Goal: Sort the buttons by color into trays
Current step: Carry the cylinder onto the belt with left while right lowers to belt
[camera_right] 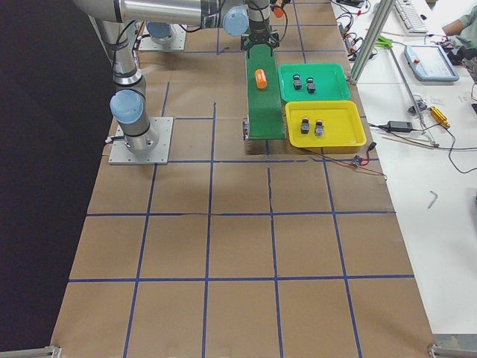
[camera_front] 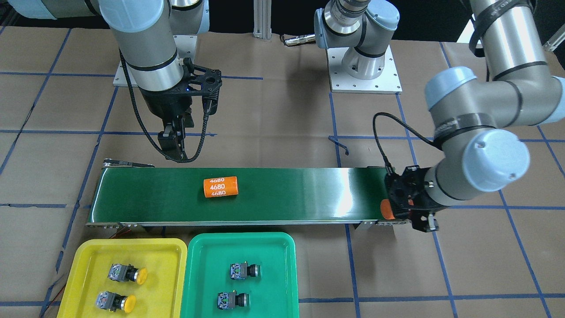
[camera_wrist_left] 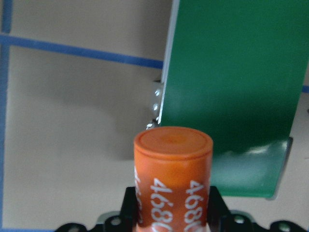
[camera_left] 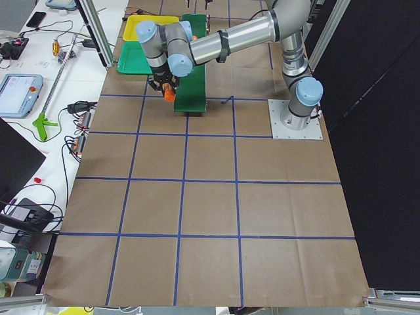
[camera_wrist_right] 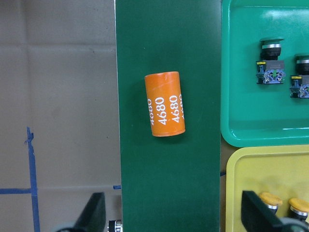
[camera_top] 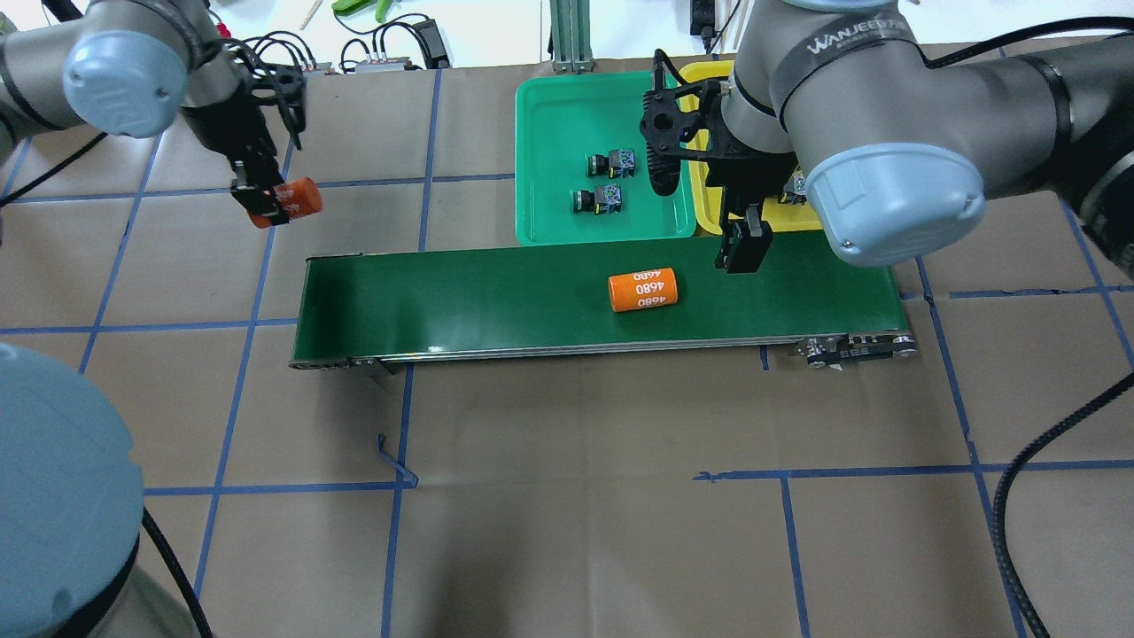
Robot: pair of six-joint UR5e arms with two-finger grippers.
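Brown paper ruled with blue tape covers the worktop (camera_front: 282,110). In the front-facing view a long dark-green belt (camera_front: 287,194) crosses it, with a loose cylinder (camera_front: 220,187), orange and marked 4680, lying on its side. Just beside the belt's near edge sit the yellow tray (camera_front: 84,260) and the green tray (camera_front: 282,265), side by side. The two yellow buttons (camera_front: 128,274) lie in the yellow tray and the two green buttons (camera_front: 244,270) in the green one. At the belt's end on this view's right, the left hand (camera_front: 394,211) pinches a held cylinder (camera_front: 386,208), also orange. The right hand (camera_front: 173,143) hangs near the belt on the other side. From overhead, the right hand hovers by the belt's tray-side edge, near the loose cylinder, and the left hand is off the belt's end, over bare paper. Both side views show the same layout too small to add anything about the hands. The left wrist view shows the held cylinder clamped at its base, with the belt's end ahead. The right wrist view shows that hand's fingers (camera_wrist_right: 94,215) spread wide above the belt, gripping nothing, the loose cylinder below them. Sorting looks finished, since no button lies outside its tray. The next move seems to call for no button pick-up, only for keeping the cylinders out of the trays.
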